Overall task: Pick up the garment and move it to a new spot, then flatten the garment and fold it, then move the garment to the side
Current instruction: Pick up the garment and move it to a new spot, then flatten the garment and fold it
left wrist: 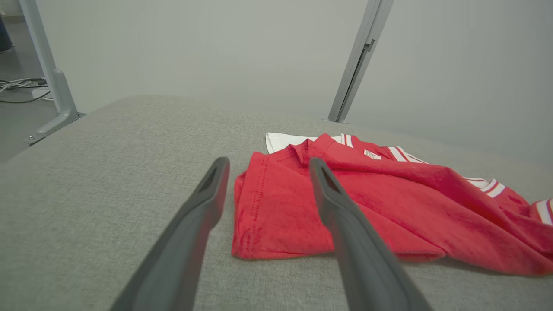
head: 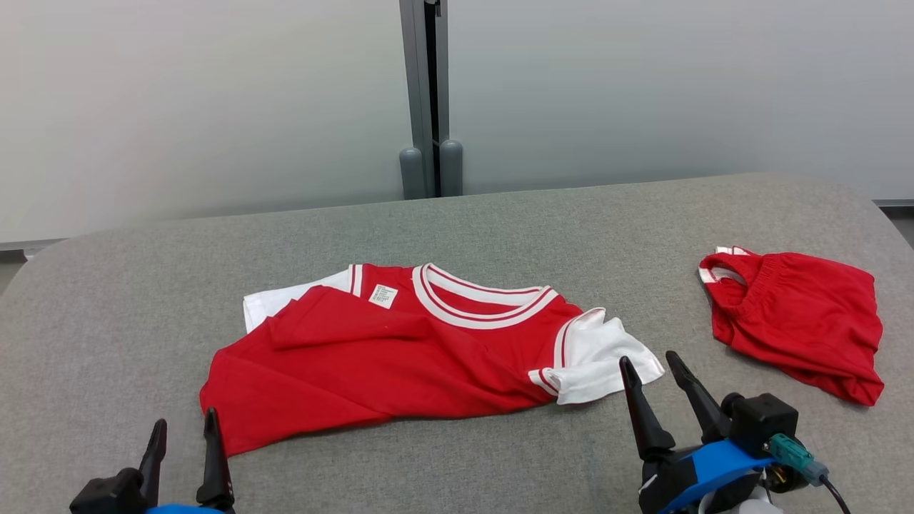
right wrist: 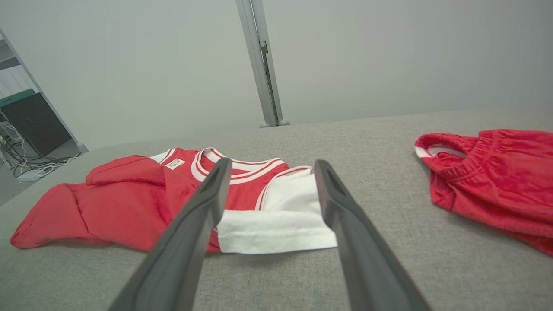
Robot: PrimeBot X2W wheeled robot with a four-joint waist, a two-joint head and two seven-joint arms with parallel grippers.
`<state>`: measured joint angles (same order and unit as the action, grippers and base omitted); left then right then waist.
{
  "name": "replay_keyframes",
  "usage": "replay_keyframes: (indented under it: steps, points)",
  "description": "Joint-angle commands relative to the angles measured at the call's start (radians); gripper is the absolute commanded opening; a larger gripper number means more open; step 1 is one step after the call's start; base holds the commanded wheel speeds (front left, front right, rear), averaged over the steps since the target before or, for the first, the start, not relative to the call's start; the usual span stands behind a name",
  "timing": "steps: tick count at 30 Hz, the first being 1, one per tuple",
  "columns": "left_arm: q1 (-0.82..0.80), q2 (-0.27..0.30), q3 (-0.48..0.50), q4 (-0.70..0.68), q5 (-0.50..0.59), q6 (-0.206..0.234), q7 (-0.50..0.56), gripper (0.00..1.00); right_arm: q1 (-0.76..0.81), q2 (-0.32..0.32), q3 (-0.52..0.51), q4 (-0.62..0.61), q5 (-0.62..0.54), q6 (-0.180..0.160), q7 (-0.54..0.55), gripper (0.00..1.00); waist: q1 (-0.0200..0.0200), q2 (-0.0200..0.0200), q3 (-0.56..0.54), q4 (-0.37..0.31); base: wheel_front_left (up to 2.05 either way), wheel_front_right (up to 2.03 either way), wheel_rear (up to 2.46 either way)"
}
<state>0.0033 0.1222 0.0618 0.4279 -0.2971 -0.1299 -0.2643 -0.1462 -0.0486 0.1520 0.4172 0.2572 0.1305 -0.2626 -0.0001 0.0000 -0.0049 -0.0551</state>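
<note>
The garment [head: 400, 357] is a red T-shirt with white sleeves and a white-striped collar, lying rumpled and partly folded over itself in the middle of the grey table [head: 457, 221]. My left gripper [head: 184, 422] stands open just below the shirt's lower-left corner, holding nothing; in the left wrist view the left gripper [left wrist: 268, 166] frames the shirt's hem [left wrist: 259, 207]. Open too is my right gripper [head: 648, 363], next to the white right sleeve [head: 600, 360]. From the right wrist, the right gripper [right wrist: 270, 166] points at that sleeve [right wrist: 281, 224].
Red shorts [head: 800, 321] with an elastic waistband lie bunched at the table's right side, also seen as red shorts [right wrist: 497, 177] in the right wrist view. A grey partition post [head: 428, 100] stands behind the table. Cables [left wrist: 21, 88] lie on the floor at left.
</note>
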Motion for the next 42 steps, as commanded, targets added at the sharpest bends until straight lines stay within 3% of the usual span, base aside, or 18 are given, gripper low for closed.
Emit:
replay_keyframes:
  steps: [1, 12, 23, 29, 30, 31, 32, 37, 42]
  points:
    - [0.014, -0.005, 0.008, -0.005, 0.004, -0.001, 0.0, 1.0, 0.012, -0.004, -0.006, 0.006, -0.007, 0.0, -0.003, 1.0, 0.0001, 0.0, 0.001, 0.002, 0.0, 0.0, 0.0]
    - [-0.019, 0.017, -0.04, -0.042, -0.029, -0.001, 0.0, 1.0, -0.061, -0.003, -0.086, 0.051, -0.08, 0.0, -0.003, 1.0, 0.0001, 0.0, 0.082, 0.04, 0.0, 0.0, 0.0]
    - [-0.063, 0.096, -0.139, -0.06, -0.126, -0.001, 0.0, 1.0, -0.201, -0.004, -0.325, 0.284, -0.253, 0.0, -0.003, 1.0, 0.0001, 0.0, 0.192, 0.152, 0.0, 0.0, 0.0]
    - [-0.079, 0.126, -0.156, -0.075, -0.162, -0.001, 0.0, 1.0, -0.221, -0.004, -0.417, 0.406, -0.323, 0.0, 0.0, 1.0, 0.0001, 0.0, 0.217, 0.178, 0.0, 0.0, 0.0]
    - [-0.079, 0.129, -0.155, -0.077, -0.168, -0.001, 0.0, 1.0, -0.222, -0.003, -0.419, 0.429, -0.326, 0.0, 0.003, 0.73, 0.0001, 0.0, 0.22, 0.179, 0.0, 0.0, 0.0]
    - [-0.08, 0.132, -0.153, -0.078, -0.17, -0.001, 0.0, 1.0, -0.222, -0.002, -0.42, 0.448, -0.326, 0.0, 0.003, 0.31, 0.0001, 0.0, 0.223, 0.179, 0.0, 0.0, 0.0]
    - [-0.08, 0.131, -0.152, -0.08, -0.171, -0.001, 0.0, 1.0, -0.224, -0.001, -0.42, 0.463, -0.317, 0.0, 0.005, 0.0, 0.0001, 0.0, 0.225, 0.177, 0.0, 0.0, 0.0]
    - [-0.072, 0.131, -0.153, -0.079, -0.175, -0.001, 0.0, 1.0, -0.243, 0.001, -0.39, 0.48, -0.275, 0.0, 0.006, 0.0, 0.0001, 0.0, 0.224, 0.164, 0.0, 0.0, 0.0]
    - [-0.069, 0.119, -0.156, -0.075, -0.165, -0.001, 0.0, 1.0, -0.266, -0.003, -0.318, 0.345, -0.187, 0.0, -0.002, 0.0, 0.0001, 0.0, 0.203, 0.152, 0.0, 0.0, 0.0]
